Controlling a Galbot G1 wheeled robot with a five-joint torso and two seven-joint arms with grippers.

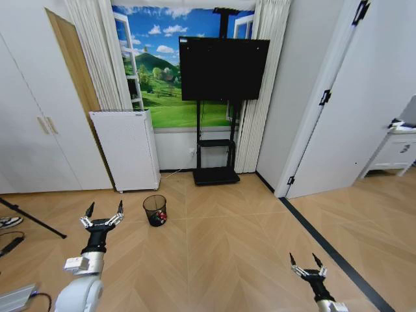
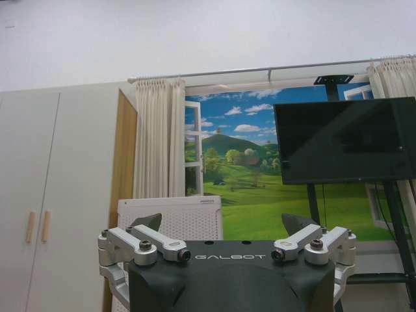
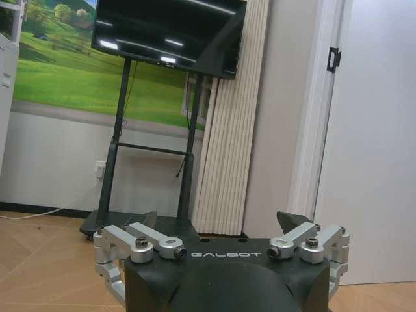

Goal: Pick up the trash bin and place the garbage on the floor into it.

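both jaws spread wide and empty; one trash bin (image 1: 155, 210) on the floor (image 1: 227, 240) holds red litter.

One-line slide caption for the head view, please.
Both tools open and empty, left tool and right tool, above the floor; trash bin stands ahead.

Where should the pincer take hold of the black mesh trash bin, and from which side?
Probably at the open top rim of the trash bin, coming from above. It stands upright on the floor, tapering downward, and the open left pincer is nearer.

Left gripper (image 1: 102, 212), right gripper (image 1: 307, 262): fingers apart.
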